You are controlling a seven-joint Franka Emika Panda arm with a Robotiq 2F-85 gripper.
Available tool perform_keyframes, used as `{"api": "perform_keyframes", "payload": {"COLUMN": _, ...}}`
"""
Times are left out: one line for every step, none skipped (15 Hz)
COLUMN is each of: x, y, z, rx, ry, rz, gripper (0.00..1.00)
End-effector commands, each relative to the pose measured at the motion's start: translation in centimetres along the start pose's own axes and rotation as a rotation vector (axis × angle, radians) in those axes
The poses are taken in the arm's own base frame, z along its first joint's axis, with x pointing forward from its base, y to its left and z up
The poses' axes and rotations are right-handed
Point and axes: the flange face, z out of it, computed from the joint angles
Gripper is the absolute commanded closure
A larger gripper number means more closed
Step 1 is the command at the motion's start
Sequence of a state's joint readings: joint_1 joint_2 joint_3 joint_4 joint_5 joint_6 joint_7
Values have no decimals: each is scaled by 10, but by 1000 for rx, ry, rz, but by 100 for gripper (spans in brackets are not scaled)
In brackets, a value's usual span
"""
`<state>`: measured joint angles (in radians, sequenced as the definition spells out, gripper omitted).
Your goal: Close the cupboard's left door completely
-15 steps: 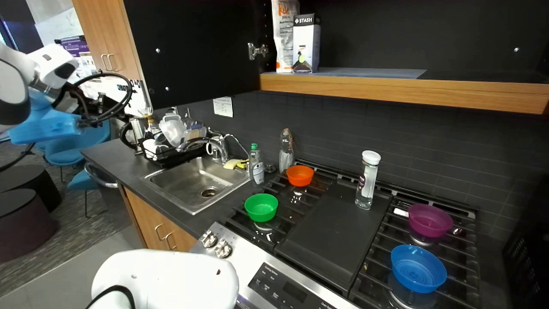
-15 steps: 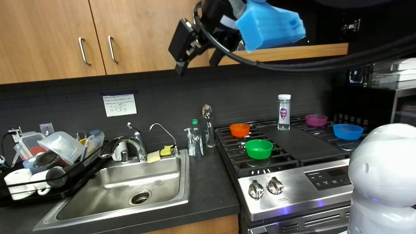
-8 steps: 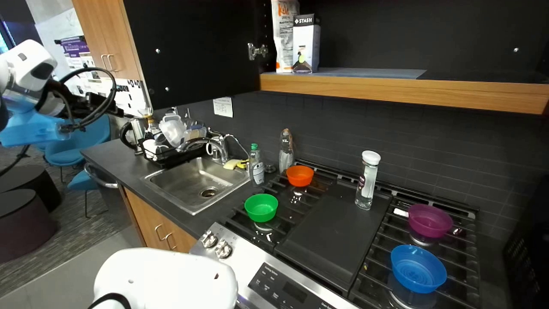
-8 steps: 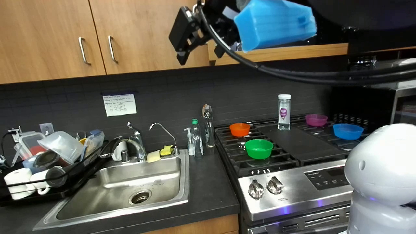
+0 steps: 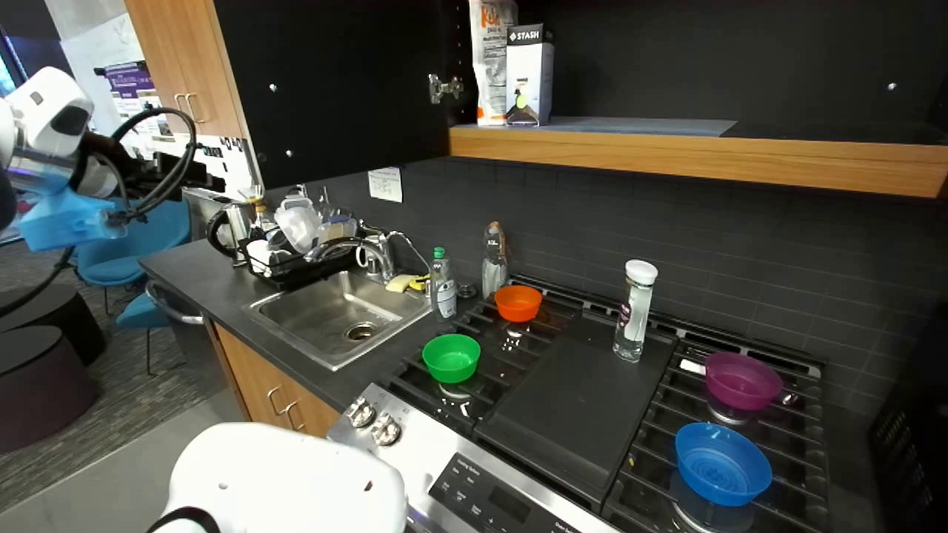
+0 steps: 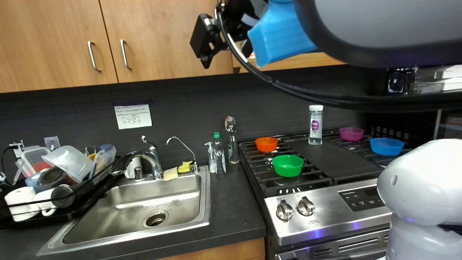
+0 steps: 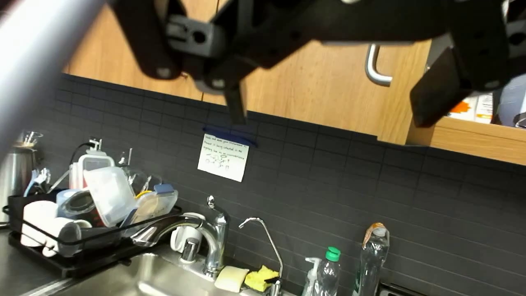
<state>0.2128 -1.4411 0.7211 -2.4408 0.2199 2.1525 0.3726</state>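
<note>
Clock centred on end effector point(image 7: 332, 111), wrist view. Gap between the parted fingertips point(image 7: 436, 88): left door point(image 7: 400, 98), edge-on, and bar handle point(image 7: 371, 63) showing through; depth unclear. 3 o'clock: shelf board point(image 7: 485, 139). 6 o'clock: open stretch before the backsplash point(image 7: 312, 193), down to a green-capped bottle point(image 7: 328, 273). 7 to 8 o'clock: tap point(image 7: 220, 230); dish rack point(image 7: 84, 265). Cupboard point(image 5: 726, 66), in an exterior view: bag point(image 5: 489, 66) and Stash box point(image 5: 529, 81) near the hinge point(image 5: 443, 87); open room at 3 o'clock from them.

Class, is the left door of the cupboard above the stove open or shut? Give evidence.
Open: in an exterior view, the left door shows its dark inner face and metal hinge.
</note>
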Motion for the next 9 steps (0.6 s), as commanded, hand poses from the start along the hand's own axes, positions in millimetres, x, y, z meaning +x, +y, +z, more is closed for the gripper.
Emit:
{"api": "perform_keyframes", "payload": {"x": 8, "y": 4, "z": -8, "rx": -48, "ry": 34, "rz": 7, "gripper": 0}}
{"api": "perform_keyframes", "payload": {"x": 11, "y": 6, "z": -12, "rx": -55, "ry": 44, "rz": 12, "gripper": 0}}
{"api": "perform_keyframes", "payload": {"x": 13, "y": 8, "z": -18, "rx": -61, "ry": 60, "rz": 16, "gripper": 0}}
{"api": "perform_keyframes", "payload": {"x": 15, "y": 8, "z": -22, "rx": -71, "ry": 75, "rz": 20, "gripper": 0}}
{"api": "perform_keyframes", "payload": {"x": 21, "y": 8, "z": -25, "rx": -77, "ry": 90, "rz": 24, "gripper": 0}}
{"api": "perform_keyframes", "payload": {"x": 23, "y": 9, "z": -30, "rx": -86, "ry": 102, "rz": 23, "gripper": 0}}
{"api": "perform_keyframes", "payload": {"x": 25, "y": 9, "z": -34, "rx": -95, "ry": 120, "rz": 24, "gripper": 0}}
{"api": "perform_keyframes", "payload": {"x": 27, "y": 9, "z": -35, "rx": -102, "ry": 129, "rz": 28, "gripper": 0}}
{"api": "perform_keyframes", "payload": {"x": 29, "y": 11, "z": -37, "rx": -103, "ry": 130, "rz": 29, "gripper": 0}}
